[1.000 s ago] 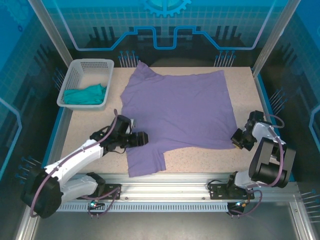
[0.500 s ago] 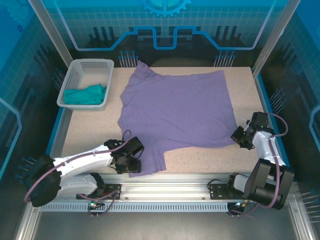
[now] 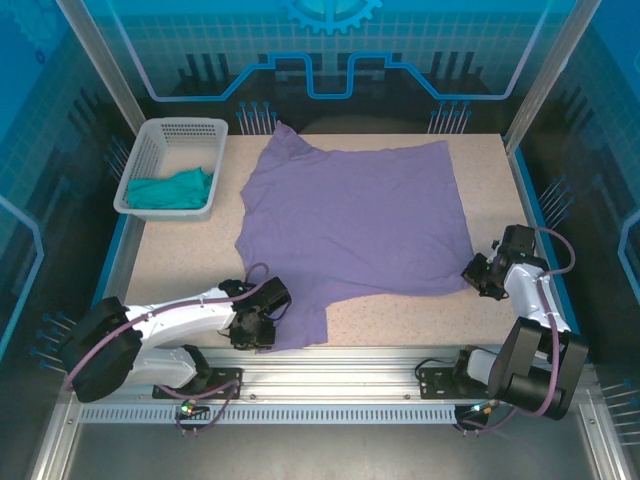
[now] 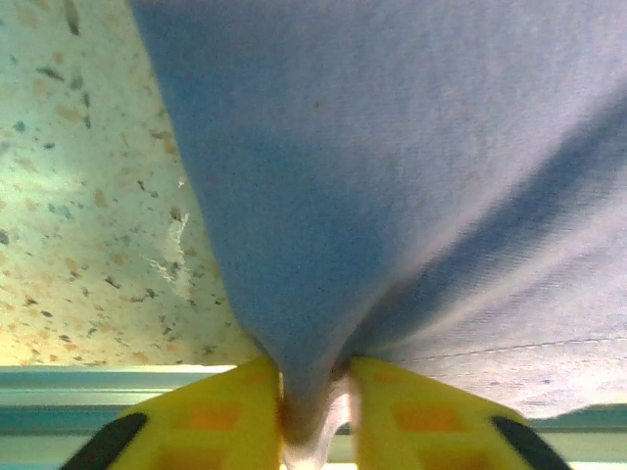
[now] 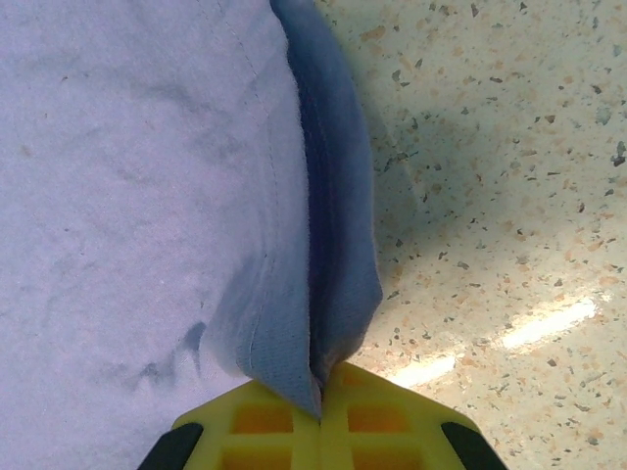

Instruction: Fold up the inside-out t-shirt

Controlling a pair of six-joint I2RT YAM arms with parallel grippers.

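starting at the near edge, a ribbed metal rail (image 3: pixel 330 365) carries both arm bases. past it lies a speckled beige table (image 3: pixel 170 270), boxed in by blue translucent panels (image 3: pixel 330 60) with silver posts at the sides and back.

counts: two arms, two grippers, one inside-out t-shirt (image 3: pixel 360 215), one white slotted basket (image 3: pixel 180 125), one teal-green garment (image 3: pixel 172 190).

the lavender shirt lies spread flat across the middle and right of the table, with one sleeve toward the near-left and the other up at the far edge.

left gripper (image 3: pixel 256 328) sits low at the near-left, on the near sleeve's edge. left wrist view shows its yellow fingers (image 4: pixel 225 411) almost together, a bunched fold of purple cloth pinched between them and the rest of the cloth fanning away over the table.

right gripper (image 3: pixel 480 277) is at the shirt's near-right corner. right wrist view shows its fingers clamped tight on the doubled hem, with a small fold standing up off the table.

far-left corner: the basket sits on the table, apart from the shirt, with the teal-green garment crumpled inside it.
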